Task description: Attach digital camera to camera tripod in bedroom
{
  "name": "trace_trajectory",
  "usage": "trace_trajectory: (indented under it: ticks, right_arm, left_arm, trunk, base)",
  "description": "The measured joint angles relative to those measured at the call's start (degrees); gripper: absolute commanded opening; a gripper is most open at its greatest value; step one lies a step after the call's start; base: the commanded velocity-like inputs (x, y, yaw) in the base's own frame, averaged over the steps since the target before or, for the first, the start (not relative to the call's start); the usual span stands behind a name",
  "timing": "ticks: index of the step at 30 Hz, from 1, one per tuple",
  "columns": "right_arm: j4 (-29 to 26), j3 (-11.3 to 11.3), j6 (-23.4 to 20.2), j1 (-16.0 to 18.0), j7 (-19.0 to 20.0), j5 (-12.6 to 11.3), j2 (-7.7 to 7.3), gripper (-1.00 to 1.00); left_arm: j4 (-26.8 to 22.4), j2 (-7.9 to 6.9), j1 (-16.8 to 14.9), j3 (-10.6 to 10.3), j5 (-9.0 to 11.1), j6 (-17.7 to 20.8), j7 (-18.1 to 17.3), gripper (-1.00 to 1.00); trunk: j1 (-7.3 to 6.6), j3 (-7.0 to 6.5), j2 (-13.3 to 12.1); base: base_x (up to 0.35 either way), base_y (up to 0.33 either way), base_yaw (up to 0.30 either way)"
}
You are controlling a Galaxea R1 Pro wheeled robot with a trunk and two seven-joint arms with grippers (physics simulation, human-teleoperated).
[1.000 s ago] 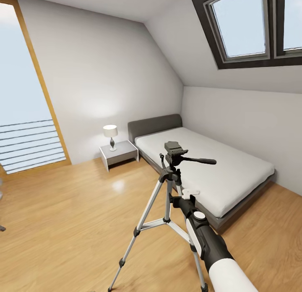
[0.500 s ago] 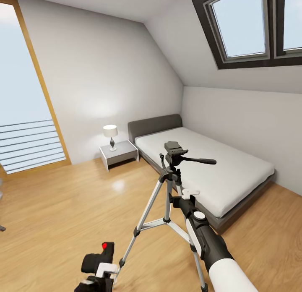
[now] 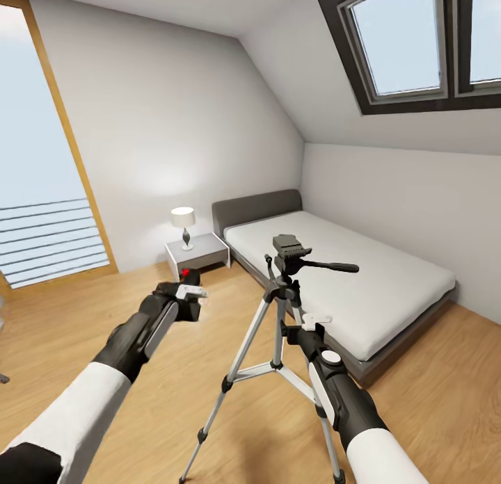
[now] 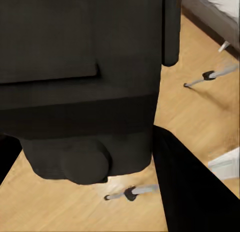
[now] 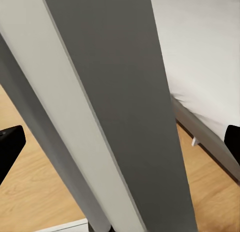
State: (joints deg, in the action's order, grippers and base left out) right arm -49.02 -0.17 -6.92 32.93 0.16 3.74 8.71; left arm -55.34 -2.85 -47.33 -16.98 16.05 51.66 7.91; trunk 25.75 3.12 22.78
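The camera tripod [image 3: 278,317] stands mid-floor on silver-grey legs in the bedroom. Its black head [image 3: 287,249] is bare and its pan handle [image 3: 334,266] points right. My left gripper [image 3: 189,297] is held up left of the tripod, a little below head height, shut on the digital camera [image 3: 182,284]. The camera is black with a red button on top, and its dark body [image 4: 80,92] looms close in the left wrist view. My right gripper [image 3: 307,324] is open around a tripod leg [image 5: 110,117], just below the head, with its fingertips [image 5: 10,147] wide apart.
A low grey-framed bed [image 3: 362,289] lies behind and right of the tripod. A nightstand [image 3: 198,253] with a lamp [image 3: 184,224] stands by the far wall. A wood-framed glass door [image 3: 42,192] is at left. Two tripod feet [image 4: 210,74] rest on light wood floor [image 3: 104,317].
My left arm has come up from below the picture, carrying the camera up and forward to the left of the tripod. The right arm and the tripod have stayed put.
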Motion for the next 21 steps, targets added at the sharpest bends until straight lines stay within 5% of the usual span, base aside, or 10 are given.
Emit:
trace_trajectory:
  ticks: [3, 5, 16, 19, 21]
  right_arm:
    - [0.0, 0.0, 0.0, 0.0, 0.0, 0.0, -0.02, 1.00]
    - [0.0, 0.0, 0.0, 0.0, 0.0, 0.0, 0.00, 1.00]
    - [0.0, 0.4, 0.0, 0.0, 0.0, -0.1, 0.17, 1.00]
    - [0.0, 1.0, 0.1, 0.0, 0.0, -0.1, 0.19, 1.00]
    - [0.0, 1.2, 0.1, 0.0, 0.0, 0.0, 0.17, 1.00]
  left_arm:
    - [3.8, 0.45, -7.9, 3.5, 0.5, 1.6, -0.1, -1.00]
    - [8.2, 0.73, -15.9, 4.9, 0.4, 2.6, -0.6, -1.00]
    - [30.1, 2.20, -48.4, 6.0, 1.0, 3.5, -3.8, -1.00]
    - [31.8, 5.00, -52.2, 6.0, 1.6, 4.1, -6.2, -1.00]
    - [32.3, 6.39, -53.3, 4.9, 2.5, 4.6, -12.6, -1.00]
  trunk:
    - [0.02, 0.01, 0.0]
    - [0.00, 0.00, 0.0]
    - [-0.01, 0.00, 0.0]
    - [0.00, 0.01, 0.0]
    - [0.00, 0.01, 0.0]
  base:
    - [0.000, 0.000, 0.000]
    - [0.000, 0.000, 0.000]
    - [0.000, 0.000, 0.000]
    - [0.000, 0.000, 0.000]
    - [0.000, 0.000, 0.000]
